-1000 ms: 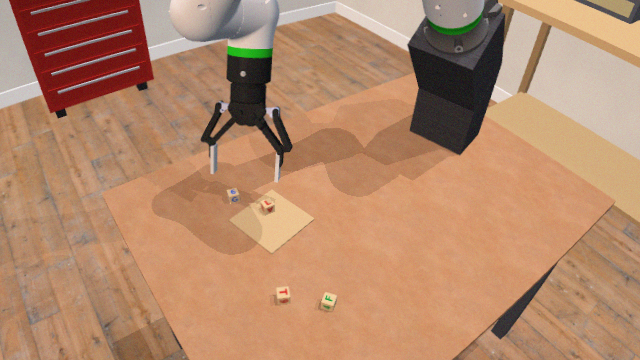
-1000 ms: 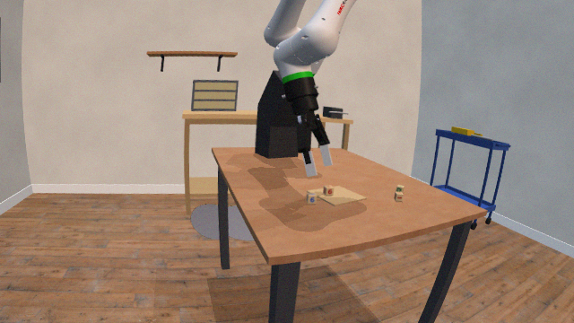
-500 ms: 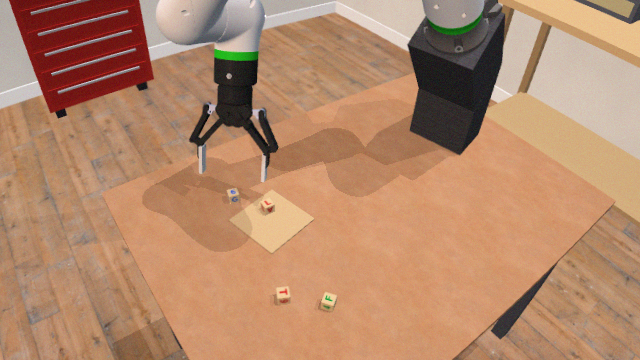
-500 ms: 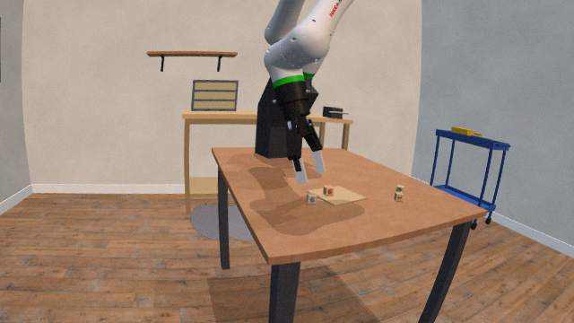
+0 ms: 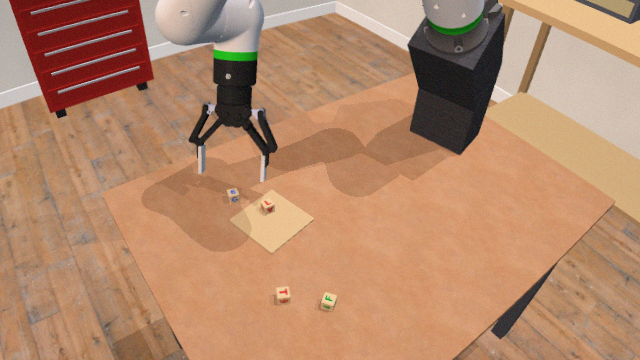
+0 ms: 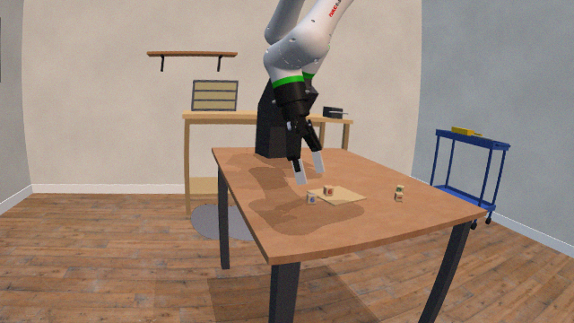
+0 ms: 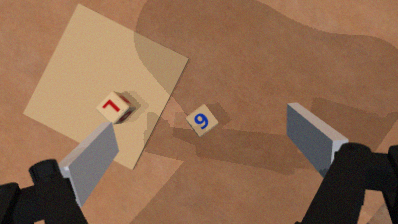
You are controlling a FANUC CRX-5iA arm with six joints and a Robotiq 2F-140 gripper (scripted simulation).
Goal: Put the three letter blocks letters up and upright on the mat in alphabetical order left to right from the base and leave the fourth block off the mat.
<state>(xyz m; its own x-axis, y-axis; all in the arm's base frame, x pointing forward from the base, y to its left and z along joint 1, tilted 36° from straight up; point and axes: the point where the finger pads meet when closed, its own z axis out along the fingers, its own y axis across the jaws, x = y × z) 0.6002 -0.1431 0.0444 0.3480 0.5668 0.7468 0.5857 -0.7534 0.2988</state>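
Top view: T block [image 5: 283, 295] and F block [image 5: 328, 301] lie off the mat [image 5: 272, 225] [image 6: 338, 196] [image 7: 95, 75]; wrist view omits both. L block [image 5: 267, 206] [image 6: 328, 191] [image 7: 113, 107] sits on it, blue-marked block [image 5: 233, 195] [image 6: 311, 198] [image 7: 202, 120] beside it. Gripper [image 5: 232, 177] [image 6: 309, 172] [image 7: 200, 128]: fully spread, released, above the table [image 5: 400, 240] [image 6: 381, 224] [image 7: 240, 200].

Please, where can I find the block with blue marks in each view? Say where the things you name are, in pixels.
Top: the blue-marked block [image 5: 233, 195] [image 6: 311, 198] [image 7: 202, 120] is left of centre, slightly below mid-height.
Exterior: slightly right of centre, in the lower half.
Wrist: almost at the centre, slightly below it.
Shared landmark: the pale mat [image 5: 280, 230] [image 6: 343, 196] [image 7: 75, 65]; the block lies off it, near its edge.
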